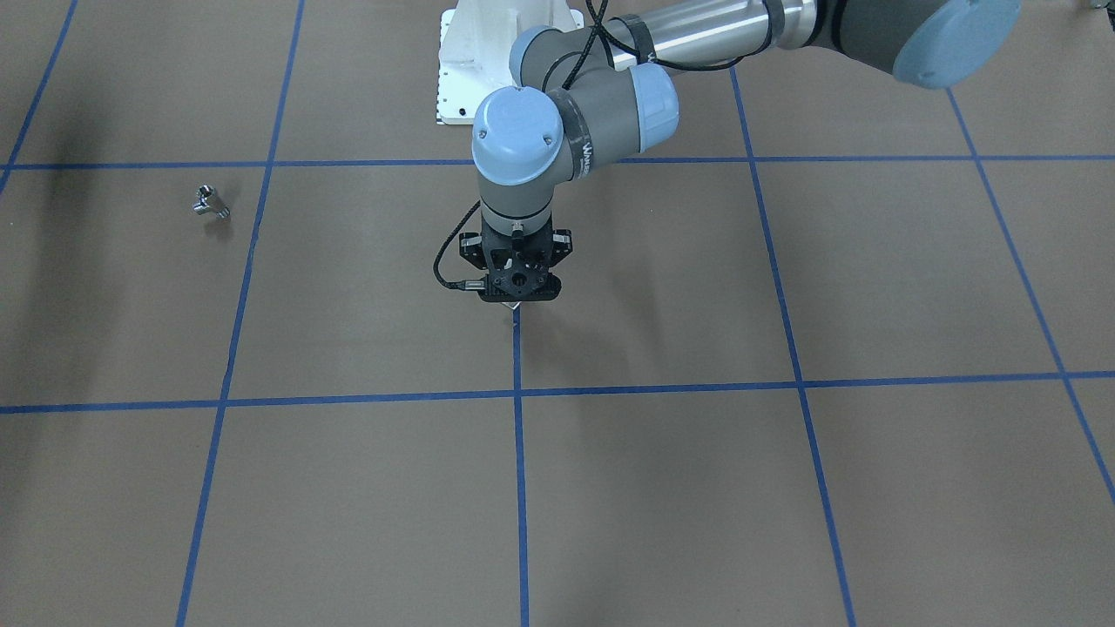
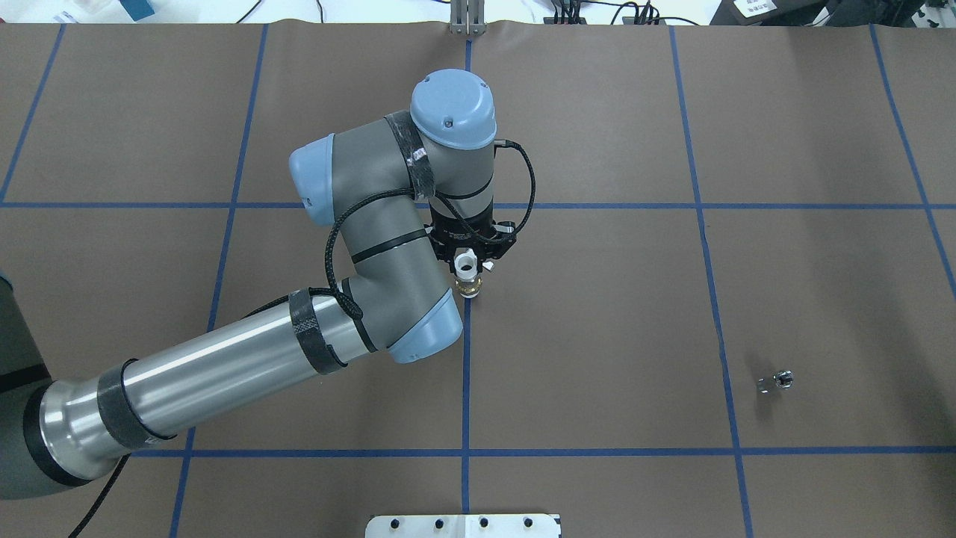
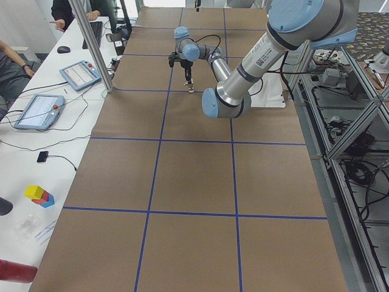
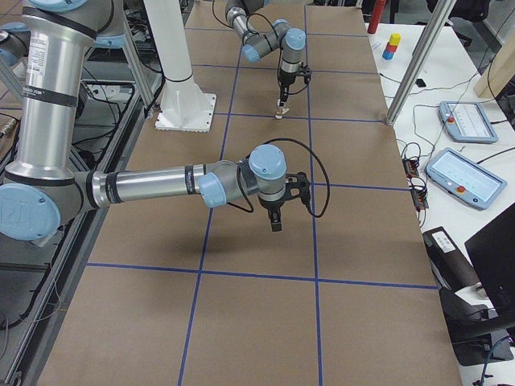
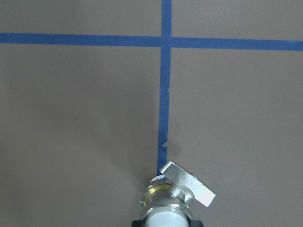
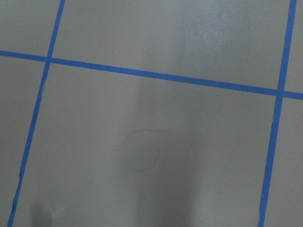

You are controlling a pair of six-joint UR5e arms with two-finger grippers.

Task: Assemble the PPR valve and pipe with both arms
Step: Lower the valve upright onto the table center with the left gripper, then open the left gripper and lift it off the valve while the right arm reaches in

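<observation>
Left claw (image 2: 467, 263) points straight down at the middle of the bench (image 2: 597, 336), its two black fingers around the white plastic end of the PPR valve (image 2: 470, 287). That valve hangs upright from the fingers, white ring uppermost and brass body below, with a flat pale lever (image 5: 189, 183) sticking out to one side. It sits right over the blue tape line (image 2: 465, 388) that runs down the centre of the bench, just on the robot's side of a tape crossing. Whether the brass end touches the paper or hangs just above it, I cannot tell. The left arm (image 2: 224, 373) reaches in from the lower left of the overhead view, elbow bent, with a black cable (image 2: 332, 246) looped beside the wrist.

Further right, well apart from the valve, the pipe (image 2: 774, 382) lies by itself on the brown surface. It is a small shiny silver piece with a short stub, just right of the next tape line along and nearer the robot's edge than the valve is.

The right claw (image 4: 276, 225) shows clearly only in the view from the right end of the bench. It hangs fingers-down above the surface at the end of the right arm (image 4: 153, 186), which stretches out nearly level. From there its fingers cannot be judged as apart or together, and its own wrist camera shows only brown paper crossed by blue tape.
</observation>
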